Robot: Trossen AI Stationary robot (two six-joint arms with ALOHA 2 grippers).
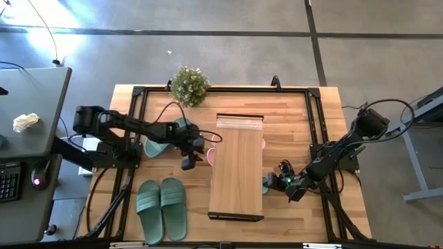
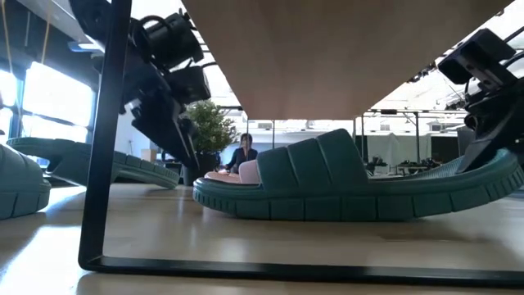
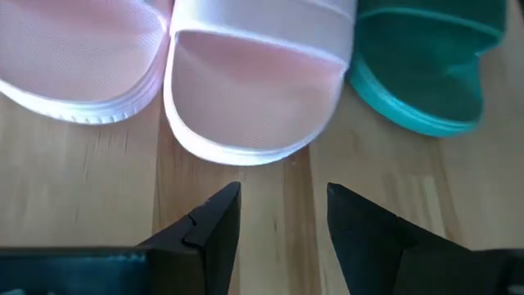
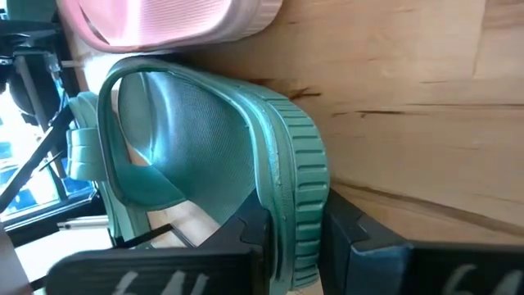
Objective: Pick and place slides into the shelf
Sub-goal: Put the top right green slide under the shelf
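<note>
Two light pink slides (image 3: pixel 254 90) lie side by side under the light-wood shelf (image 1: pixel 235 166); one pokes out at its left side (image 1: pixel 210 156). My left gripper (image 3: pixel 282 209) is open just short of the nearer pink slide's rounded end, touching nothing. A sage green slide (image 2: pixel 327 184) lies under the shelf's right side, with my right gripper (image 1: pixel 291 188) shut on it. Another green slide (image 1: pixel 160 144) rests on the table under my left arm. A green pair (image 1: pixel 163 207) rests sole down near the front left. My right gripper pinches the green slide's heel end (image 4: pixel 299 205) between its two fingers, one on the footbed and one under the sole. The fingers come slanting down from the table's right side. The heel end (image 2: pixel 499 176) is raised, while the toe end and strap part rest on the table.
A potted plant (image 1: pixel 189 85) stands at the table's far edge, left of the shelf. The shelf's black end frame (image 2: pixel 102 164) stands upright close in front of the low camera. A grey desk (image 1: pixel 31 111) with a keyboard and mouse is beyond the table's left edge.
</note>
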